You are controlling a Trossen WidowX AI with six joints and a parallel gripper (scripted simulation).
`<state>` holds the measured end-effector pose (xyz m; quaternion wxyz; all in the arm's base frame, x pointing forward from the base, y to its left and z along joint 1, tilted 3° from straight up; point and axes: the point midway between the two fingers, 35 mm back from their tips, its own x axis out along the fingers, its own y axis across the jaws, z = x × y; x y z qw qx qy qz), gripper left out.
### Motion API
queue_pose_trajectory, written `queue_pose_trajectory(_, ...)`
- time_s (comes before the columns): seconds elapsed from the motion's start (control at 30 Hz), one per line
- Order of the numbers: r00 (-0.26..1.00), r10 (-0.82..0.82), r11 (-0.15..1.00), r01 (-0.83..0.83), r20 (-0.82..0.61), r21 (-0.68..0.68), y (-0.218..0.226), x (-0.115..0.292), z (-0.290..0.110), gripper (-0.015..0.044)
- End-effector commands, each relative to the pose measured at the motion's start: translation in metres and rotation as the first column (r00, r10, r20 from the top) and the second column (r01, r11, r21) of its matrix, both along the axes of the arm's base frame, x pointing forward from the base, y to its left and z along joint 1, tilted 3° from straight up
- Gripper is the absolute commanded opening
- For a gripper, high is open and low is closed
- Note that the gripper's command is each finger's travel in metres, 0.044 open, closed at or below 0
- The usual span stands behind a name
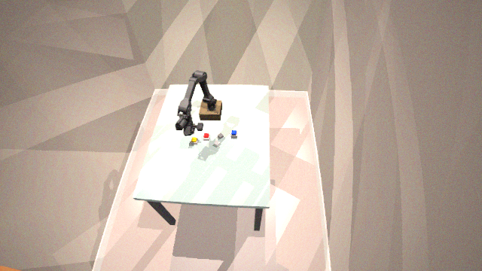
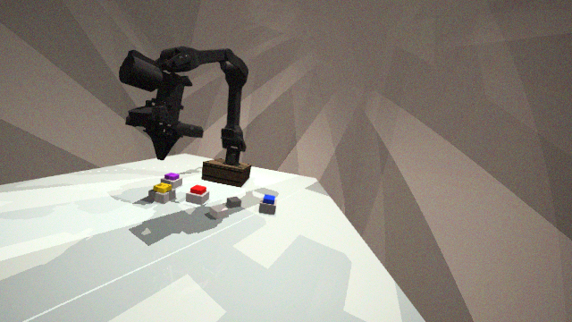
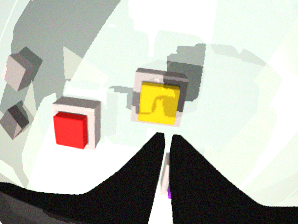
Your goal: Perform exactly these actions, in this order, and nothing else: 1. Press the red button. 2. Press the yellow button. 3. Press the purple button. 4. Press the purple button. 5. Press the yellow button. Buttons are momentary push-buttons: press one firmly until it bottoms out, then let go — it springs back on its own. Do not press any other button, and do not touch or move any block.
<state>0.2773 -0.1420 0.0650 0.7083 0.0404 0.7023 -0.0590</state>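
The gripper (image 2: 161, 154) is up in the air with its two black pointy fingers pressed together on nothing. The square yellow button (image 3: 158, 102) sits just past the tips. The purple button (image 2: 172, 176) peeks out under them. The shiny red button (image 3: 71, 129) is left of them.

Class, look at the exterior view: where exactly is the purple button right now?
The purple button sits just behind the yellow button, left of the red button, almost under the raised, shut end effector.
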Motion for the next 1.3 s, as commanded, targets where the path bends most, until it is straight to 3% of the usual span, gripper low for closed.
queue_pose_trajectory(0.0,0.999,-0.01,1.0,0.01,-0.032,0.016,0.002,-0.006,-0.04,0.002)
queue_pose_trajectory(1.27,0.999,-0.01,1.0,0.01,-0.032,0.016,0.002,-0.007,-0.076,0.002)
